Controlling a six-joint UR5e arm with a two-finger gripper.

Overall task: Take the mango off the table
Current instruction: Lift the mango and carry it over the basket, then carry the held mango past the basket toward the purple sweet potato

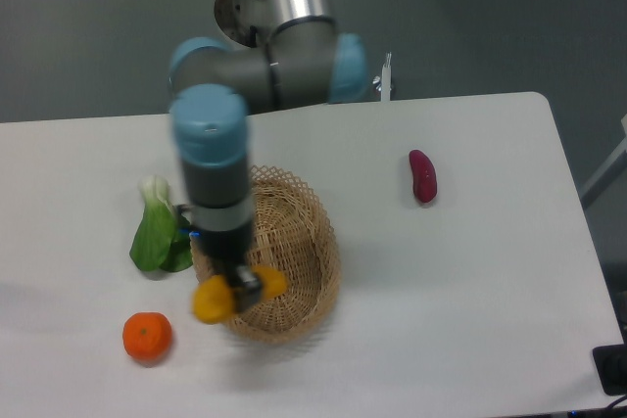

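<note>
1. The orange [147, 336] is seen nearest the front edge of the table [470, 320], resting on the white surface at the left, well apart from the gripper.
2. The mango [235, 294] is held crosswise in the gripper [242, 291], with the jaws closed on its middle; a yellow-orange end is visible on each side of the fingers.
3. The mango is located over the near left rim of the wicker basket [294, 242]. It is blurred, so contact with the rim cannot be determined.
4. The mango's surface is recorded as smooth yellow-orange; finer detail is lost to blur.
5. A leafy green vegetable [157, 237] is noted just left of the basket.
6. A dark red-purple oblong vegetable [423, 175] is noted farther back at the right.
</note>
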